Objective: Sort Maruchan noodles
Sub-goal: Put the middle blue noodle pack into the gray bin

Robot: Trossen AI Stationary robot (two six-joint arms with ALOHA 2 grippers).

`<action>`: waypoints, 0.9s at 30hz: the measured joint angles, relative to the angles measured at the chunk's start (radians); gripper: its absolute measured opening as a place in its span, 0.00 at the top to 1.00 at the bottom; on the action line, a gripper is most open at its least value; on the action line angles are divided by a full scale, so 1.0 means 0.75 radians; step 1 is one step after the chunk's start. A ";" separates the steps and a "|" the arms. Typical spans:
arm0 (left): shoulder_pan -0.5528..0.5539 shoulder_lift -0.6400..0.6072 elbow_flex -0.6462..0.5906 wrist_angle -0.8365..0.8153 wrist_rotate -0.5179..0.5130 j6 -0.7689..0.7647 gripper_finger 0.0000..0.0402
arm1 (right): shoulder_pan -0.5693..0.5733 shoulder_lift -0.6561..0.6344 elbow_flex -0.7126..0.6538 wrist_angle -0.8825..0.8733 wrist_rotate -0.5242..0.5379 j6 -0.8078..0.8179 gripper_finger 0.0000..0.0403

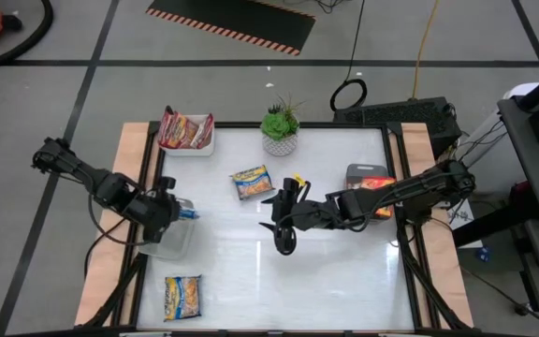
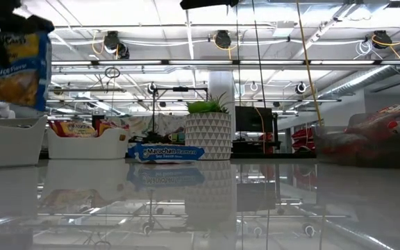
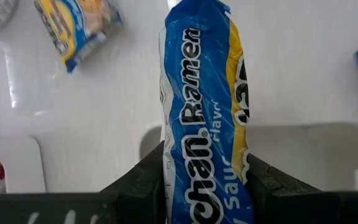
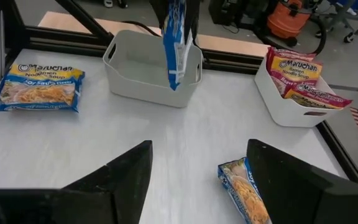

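Table [image 1: 335, 271]: glossy white top with pale wooden side rails, seen from above.
Left arm: reaches in from the left edge, wrist over an empty white tray [image 4: 129, 71] at the table's left side.
Right arm: reaches in from the right edge, wrist near the table's middle.
Grey tray [image 1: 363, 174]: right side, holds orange-red packets [image 1: 375, 184].
Far white tray [image 4: 272, 93]: back left, holds dark red packets [image 4: 294, 70].
Plant [image 1: 281, 126]: small potted green, back middle.
Left gripper [image 3: 204, 180]: clenched on a blue-and-yellow noodle packet [image 3: 201, 112], held on edge, hanging just above the empty white tray.
Right gripper [image 4: 197, 165]: fingers spread wide, holding nothing, hovering near a blue-and-yellow packet [image 1: 251, 183] lying flat near the middle.
Loose packet [image 1: 182, 297]: blue-and-yellow, flat at the front left, well apart from both grippers.
Step in hand: probably dropping the held packet into the empty white tray.
Doing it well: centre the packet over the tray's opening, lower until its bottom edge sits inside the walls, then release, so it falls flat and not across the rim.
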 joint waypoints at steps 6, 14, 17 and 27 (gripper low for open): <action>0.000 0.002 -0.077 -0.006 0.006 -0.040 0.68 | 0.000 0.000 0.000 -0.008 -0.001 0.000 0.37; 0.001 0.001 -0.060 -0.178 0.006 -0.171 0.68 | 0.002 0.000 0.000 -0.020 -0.001 0.005 0.37; 0.012 0.002 -0.060 -0.283 0.000 -0.281 0.68 | 0.002 0.000 0.000 -0.020 -0.001 0.005 0.37; 0.014 0.047 -0.142 -0.105 0.061 -0.296 0.68 | 0.002 0.000 0.000 -0.018 -0.001 0.005 0.37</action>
